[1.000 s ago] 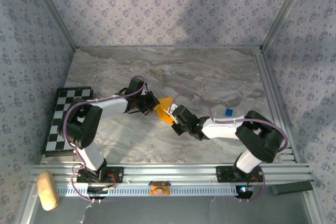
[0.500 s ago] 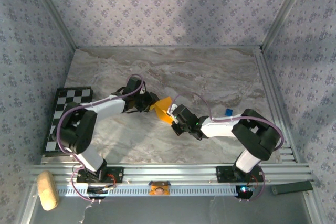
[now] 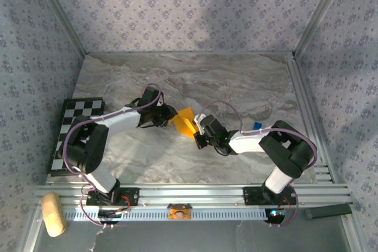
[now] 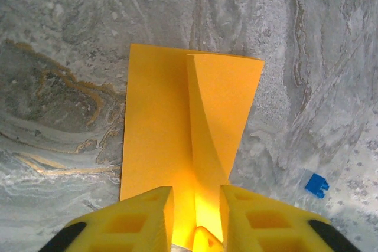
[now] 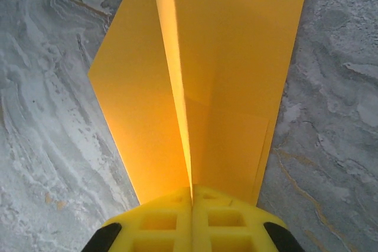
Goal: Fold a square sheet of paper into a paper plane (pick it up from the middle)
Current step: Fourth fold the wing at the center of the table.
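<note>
Two robot arms meet near the middle of a grey marble counter (image 3: 248,81), seen from above. Between their tips is an orange-yellow sheet of paper (image 3: 184,121), folded so that a thin ridge stands up along its centre while a flap spreads out to either side. Whether the flaps rest on the marble is unclear.

The right claw (image 5: 192,192) has its yellow fingers pressed together, pinching the ridge at one end of the paper. The left claw (image 4: 196,190) comes in from the opposite end. Its fingers are spread a little, with the ridge running into the gap between them.

A small blue block (image 3: 257,126) lies on the counter just beside the right arm. A black-and-white chequered board (image 3: 74,137) sits at the left edge, well apart from the paper.
</note>
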Controlling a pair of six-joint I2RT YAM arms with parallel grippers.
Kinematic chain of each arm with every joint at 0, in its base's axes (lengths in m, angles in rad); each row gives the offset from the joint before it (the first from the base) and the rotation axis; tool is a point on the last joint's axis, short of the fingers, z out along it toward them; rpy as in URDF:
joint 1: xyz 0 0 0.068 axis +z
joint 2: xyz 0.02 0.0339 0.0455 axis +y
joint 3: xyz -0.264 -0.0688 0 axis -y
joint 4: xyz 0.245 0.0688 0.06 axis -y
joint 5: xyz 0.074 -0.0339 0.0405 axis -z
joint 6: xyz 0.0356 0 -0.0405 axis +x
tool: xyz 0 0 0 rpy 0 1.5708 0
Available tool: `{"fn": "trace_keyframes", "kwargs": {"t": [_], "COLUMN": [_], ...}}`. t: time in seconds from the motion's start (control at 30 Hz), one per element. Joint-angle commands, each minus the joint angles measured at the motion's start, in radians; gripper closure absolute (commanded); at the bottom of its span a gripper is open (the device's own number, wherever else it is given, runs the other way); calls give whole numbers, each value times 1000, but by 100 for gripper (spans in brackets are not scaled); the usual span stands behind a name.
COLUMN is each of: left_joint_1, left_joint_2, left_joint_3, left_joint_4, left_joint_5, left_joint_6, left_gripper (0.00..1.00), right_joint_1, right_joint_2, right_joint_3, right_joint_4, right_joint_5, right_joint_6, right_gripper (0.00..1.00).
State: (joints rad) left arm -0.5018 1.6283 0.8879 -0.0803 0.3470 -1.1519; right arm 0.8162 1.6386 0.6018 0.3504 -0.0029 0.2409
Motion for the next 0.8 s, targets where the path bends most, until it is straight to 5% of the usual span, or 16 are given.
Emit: {"fn": "trace_keyframes", "kwargs": {"t": [0.0,0.77], "left_joint_1": [2,-58], "left_joint_2": [-27,141], "left_joint_3": [20,124], "left_joint_4": [-19,79], "left_joint_5": [-5,130], "left_joint_6": [4,54], "left_gripper": [80,95], "right_joint_1": [-30,-182], "right_joint_2": [30,114], "right_joint_3": [-36,-35], "right_joint_4": [68,146], "right_joint_5": [-95,-414], "right_joint_6": [82,315], "right_gripper": [97,97]}}
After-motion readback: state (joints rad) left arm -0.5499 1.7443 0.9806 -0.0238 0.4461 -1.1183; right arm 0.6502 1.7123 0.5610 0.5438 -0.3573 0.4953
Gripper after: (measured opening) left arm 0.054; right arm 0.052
